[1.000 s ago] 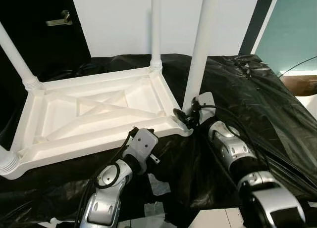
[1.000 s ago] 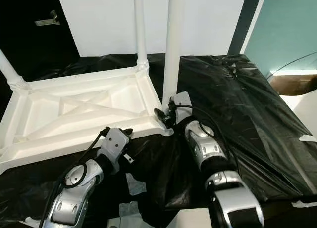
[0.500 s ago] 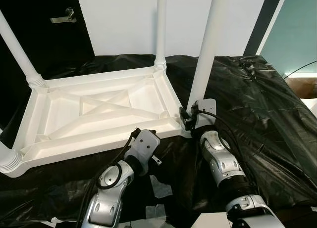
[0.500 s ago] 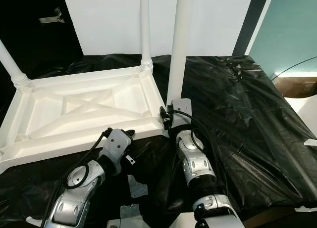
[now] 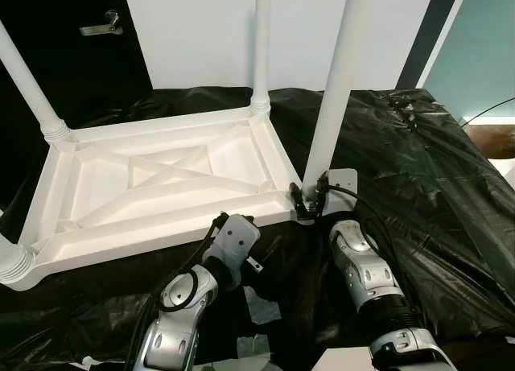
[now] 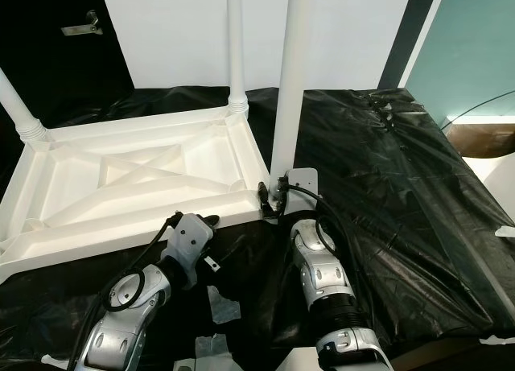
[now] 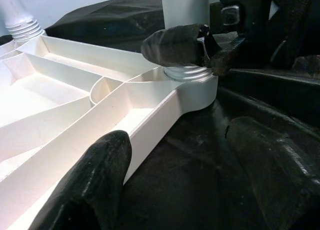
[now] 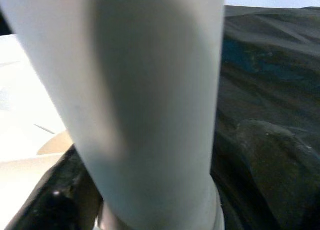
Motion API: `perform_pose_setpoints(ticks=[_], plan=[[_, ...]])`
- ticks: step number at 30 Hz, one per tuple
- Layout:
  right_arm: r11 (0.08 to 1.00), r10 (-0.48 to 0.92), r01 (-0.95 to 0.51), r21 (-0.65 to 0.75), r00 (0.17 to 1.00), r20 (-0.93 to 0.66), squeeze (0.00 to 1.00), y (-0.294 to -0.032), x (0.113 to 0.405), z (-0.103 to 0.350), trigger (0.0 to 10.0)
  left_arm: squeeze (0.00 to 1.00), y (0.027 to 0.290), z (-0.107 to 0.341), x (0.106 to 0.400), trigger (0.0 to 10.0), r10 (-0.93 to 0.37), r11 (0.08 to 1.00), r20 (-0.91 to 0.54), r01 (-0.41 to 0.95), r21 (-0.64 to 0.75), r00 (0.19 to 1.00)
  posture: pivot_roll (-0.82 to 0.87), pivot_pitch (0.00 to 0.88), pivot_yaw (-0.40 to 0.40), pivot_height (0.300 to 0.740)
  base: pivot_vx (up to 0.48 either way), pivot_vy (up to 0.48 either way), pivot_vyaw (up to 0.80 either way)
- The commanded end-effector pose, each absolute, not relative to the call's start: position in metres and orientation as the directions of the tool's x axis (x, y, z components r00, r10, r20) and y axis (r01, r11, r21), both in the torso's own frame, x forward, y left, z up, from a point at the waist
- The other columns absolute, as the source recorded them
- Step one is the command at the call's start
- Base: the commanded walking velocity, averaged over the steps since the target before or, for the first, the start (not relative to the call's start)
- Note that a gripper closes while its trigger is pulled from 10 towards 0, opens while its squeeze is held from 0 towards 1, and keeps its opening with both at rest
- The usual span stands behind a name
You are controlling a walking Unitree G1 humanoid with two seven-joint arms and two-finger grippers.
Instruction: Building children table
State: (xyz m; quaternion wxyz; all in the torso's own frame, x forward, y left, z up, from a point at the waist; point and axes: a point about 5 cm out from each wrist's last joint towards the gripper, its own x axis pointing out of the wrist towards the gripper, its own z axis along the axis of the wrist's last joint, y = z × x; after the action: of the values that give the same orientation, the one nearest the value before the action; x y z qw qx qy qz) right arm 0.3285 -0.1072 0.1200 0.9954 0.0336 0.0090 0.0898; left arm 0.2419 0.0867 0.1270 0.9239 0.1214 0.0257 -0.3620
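White plastic children's table (image 5: 153, 186) is lying upside down on black plastic sheeting (image 5: 418, 170), its ribbed underside facing up and its legs pointing toward the ceiling. Three legs are standing screwed into the far and left corners: one at the far corner (image 5: 261, 49), one at the left rear (image 5: 28, 81), and a threaded base showing at the near left corner (image 5: 14, 262). The fourth leg (image 5: 334, 89) is standing upright in the near right corner socket, its collar sitting on the frame. The right gripper (image 5: 304, 200) is open around the bottom of this leg just above the socket, one black finger (image 7: 175, 44) wrapping across the front of the white tube as seen from the left wrist camera; the right wrist camera is showing the leg (image 8: 150, 105) very close between its fingers. The left gripper (image 7: 170, 175) is hovering with its fingers spread apart, holding nothing, one finger (image 7: 95, 180) overlapping the near rim of the table and the other (image 7: 270, 165) over the black sheeting beside the frame. The left arm (image 5: 185, 294) is reaching in from below toward the table's near edge. A white wall (image 5: 209, 33) is standing behind the table, a dark door with a metal handle (image 5: 100, 26) is sitting to the left, and scraps of pale tape (image 5: 259, 302) are lying on the sheeting between the arms.
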Motion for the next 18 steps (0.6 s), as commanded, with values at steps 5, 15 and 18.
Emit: perform_pose_setpoints(ticks=[5, 15, 18], plan=[[0.961, 0.269, -0.269, 0.063, 0.963, 0.008, 0.70, -0.115, 0.328, 0.123, 10.0, 0.00, 0.089, 0.129, 0.243, 10.0, -0.598, 0.764, -0.117, 0.608, 0.215, 0.793, 0.14, 0.000, -0.050, 0.740, 0.000, 0.000, 0.00], [0.837, 0.546, -0.546, -0.022, 0.837, -0.009, 0.00, -0.128, 0.341, 0.131, 10.0, 0.00, 0.090, 0.130, 0.247, 10.0, -0.595, 0.768, -0.106, 0.602, 0.217, 0.797, 0.14, 0.000, -0.048, 0.740, 0.000, 0.000, 0.00], [0.775, 0.627, -0.627, -0.072, 0.778, -0.025, 0.00, -0.126, 0.346, 0.134, 10.0, 0.00, 0.088, 0.129, 0.249, 10.0, -0.592, 0.774, -0.094, 0.598, 0.210, 0.800, 0.15, 0.000, -0.048, 0.740, 0.000, 0.000, 0.00]])
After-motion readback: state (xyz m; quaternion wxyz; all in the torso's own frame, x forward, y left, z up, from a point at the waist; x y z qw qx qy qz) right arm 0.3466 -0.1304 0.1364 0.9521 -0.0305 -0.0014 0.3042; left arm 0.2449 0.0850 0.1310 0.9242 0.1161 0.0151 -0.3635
